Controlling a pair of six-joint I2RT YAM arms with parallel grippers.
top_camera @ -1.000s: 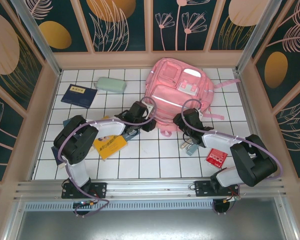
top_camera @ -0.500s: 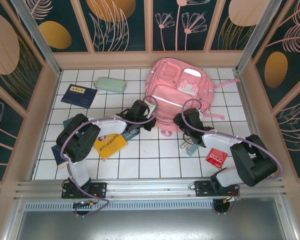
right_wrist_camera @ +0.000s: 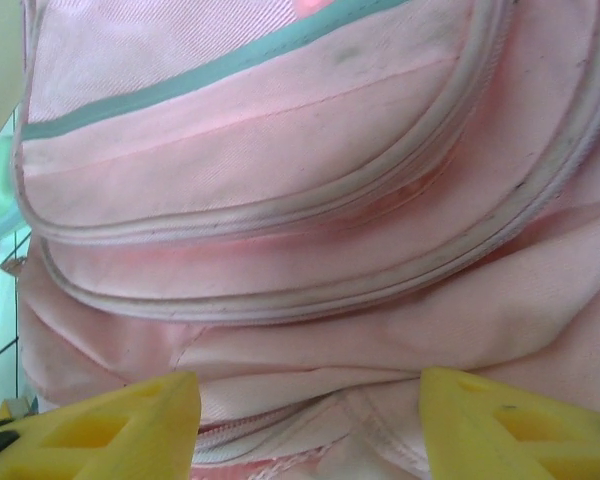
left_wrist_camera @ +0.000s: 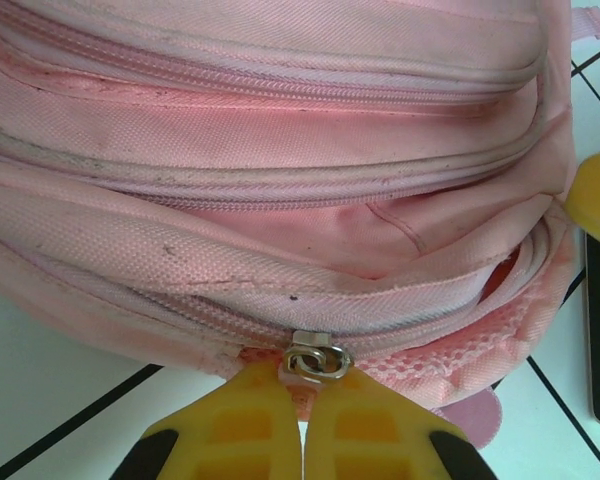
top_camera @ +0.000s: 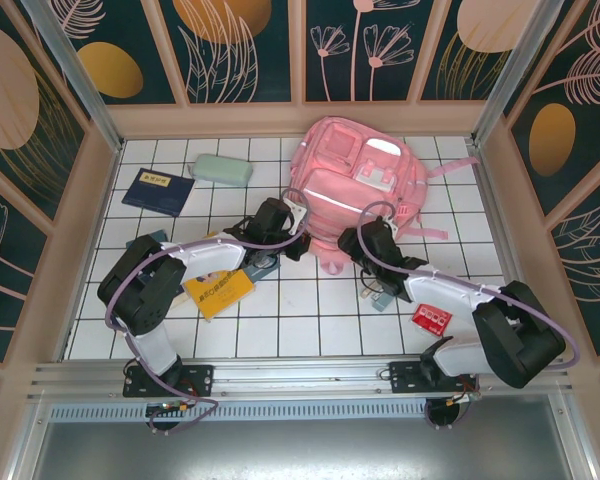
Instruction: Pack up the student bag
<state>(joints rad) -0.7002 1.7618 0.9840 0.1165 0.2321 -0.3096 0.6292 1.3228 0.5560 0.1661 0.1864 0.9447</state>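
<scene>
Two arms stretch from the near rail over the white tiled table (top_camera: 310,320). Nearest to them, a red packet (top_camera: 432,318) lies at 4 o'clock and a yellow book (top_camera: 218,290) at 8 o'clock, partly under the left arm. Further out, the left gripper (left_wrist_camera: 303,388) sits at the near-left hem of the student bag (top_camera: 355,190). Its yellow fingers are pressed together, with the metal zip pull (left_wrist_camera: 317,358) pinched at their tips. The zip gapes a little to the right of the pull, beside pink mesh. The right gripper (right_wrist_camera: 308,390) is at the bag's near edge, its jaws standing well apart. Pink fabric and piped seams fill the space ahead of them, and they grip nothing. The student bag lies flat at 1 o'clock on the table, front pockets up, with straps trailing toward 3 o'clock. Farthest out on the left, a navy booklet (top_camera: 157,190) at 10 o'clock and a mint-green pencil case (top_camera: 221,169) at 11 o'clock lie apart from the bag.
</scene>
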